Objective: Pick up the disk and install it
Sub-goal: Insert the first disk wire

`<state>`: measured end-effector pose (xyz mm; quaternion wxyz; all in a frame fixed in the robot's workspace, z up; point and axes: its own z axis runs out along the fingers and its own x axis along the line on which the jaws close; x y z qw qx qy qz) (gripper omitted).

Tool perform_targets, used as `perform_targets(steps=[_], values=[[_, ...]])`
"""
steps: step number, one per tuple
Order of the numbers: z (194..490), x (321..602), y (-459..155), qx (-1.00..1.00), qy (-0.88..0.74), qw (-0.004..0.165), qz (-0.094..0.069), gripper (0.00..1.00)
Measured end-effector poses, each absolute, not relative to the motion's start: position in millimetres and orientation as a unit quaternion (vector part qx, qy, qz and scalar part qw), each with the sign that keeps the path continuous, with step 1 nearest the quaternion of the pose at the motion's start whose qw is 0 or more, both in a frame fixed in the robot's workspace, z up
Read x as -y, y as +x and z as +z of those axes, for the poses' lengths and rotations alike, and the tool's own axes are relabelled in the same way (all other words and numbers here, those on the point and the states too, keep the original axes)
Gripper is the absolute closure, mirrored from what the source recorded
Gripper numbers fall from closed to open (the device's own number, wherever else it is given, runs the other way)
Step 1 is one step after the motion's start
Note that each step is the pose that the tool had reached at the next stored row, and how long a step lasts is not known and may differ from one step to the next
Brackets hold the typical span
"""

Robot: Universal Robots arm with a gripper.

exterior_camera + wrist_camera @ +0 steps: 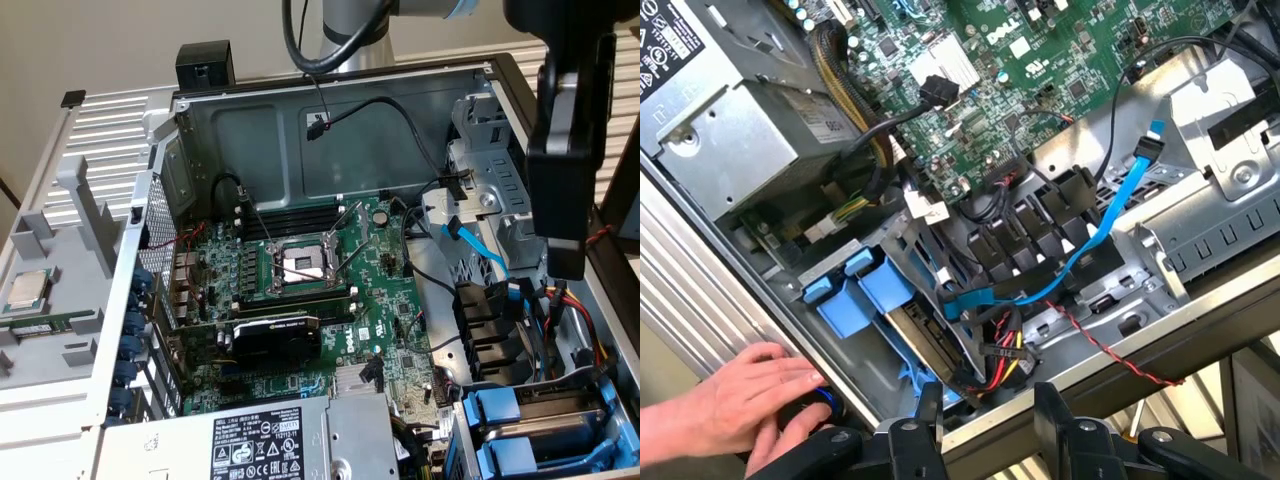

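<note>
- The gripper (988,392) hangs over the rim of the open computer case (330,100), close to the drive cage. Its two fingers (930,415) stand apart and nothing is between them.
- The disk (923,338) sits inside the drive cage, in a corner of the case just beside the power supply (750,110). It is in a blue carrier (855,290), and only its edge is visible in the wrist view.
- In the exterior view there are two blue carriers in the cage, one beside the other.
- A person's hand (740,400) is curled around a dark, blue-ringed object just outside the case, next to the cage and near one gripper finger.
- Several cables are around the cage:
  - a blue flat cable (1110,230) runs across the metal floor towards it
  - a bundle of red, yellow and black wires (1005,360) ends just beside the disk
  - a thin twisted red and black wire (1100,350) lies along the case rim.
- The green motherboard (300,300) covers the middle of the case, with an open processor socket (300,262) and a black expansion card (275,335) near it.
- At the exterior view's left, outside the case, a small silver processor chip (28,290) rests on a grey tray (60,330).
- The case lies on its side on a pale ribbed table (110,130). Behind it is a plain beige wall (100,40).
</note>
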<state>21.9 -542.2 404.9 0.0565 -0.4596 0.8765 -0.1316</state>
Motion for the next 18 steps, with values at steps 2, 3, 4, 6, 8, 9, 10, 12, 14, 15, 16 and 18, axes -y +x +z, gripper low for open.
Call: perform_targets(steps=[2,3,4,6,8,9,10,12,14,15,16,18], values=[[404.9,544.6,21.8,-0.875,-0.462,0.057,-0.131,0.51],[405.0,545.5,21.8,-0.875,-0.463,0.057,-0.131,0.51],[404.9,546.2,21.7,-0.874,-0.465,0.058,-0.131,0.51],[405.0,546.5,21.7,-0.871,-0.471,0.059,-0.13,0.51],[404.9,546.5,21.3,-0.865,-0.481,0.06,-0.129,0.51],[404.9,546.5,21.0,-0.862,-0.486,0.061,-0.129,0.51],[404.9,546.6,20.8,-0.858,-0.493,0.062,-0.128,0.51],[404.8,546.6,20.7,-0.85,-0.507,0.064,-0.127,0.51],[404.6,546.5,20.6,-0.841,-0.522,0.065,-0.125,0.51],[404.2,546.6,20.6,-0.837,-0.529,0.065,-0.124,0.51],[403.9,546.5,20.7,-0.834,-0.534,0.063,-0.124,0.51],[403.3,546.5,20.5,-0.83,-0.54,0.056,-0.13,0.51]])
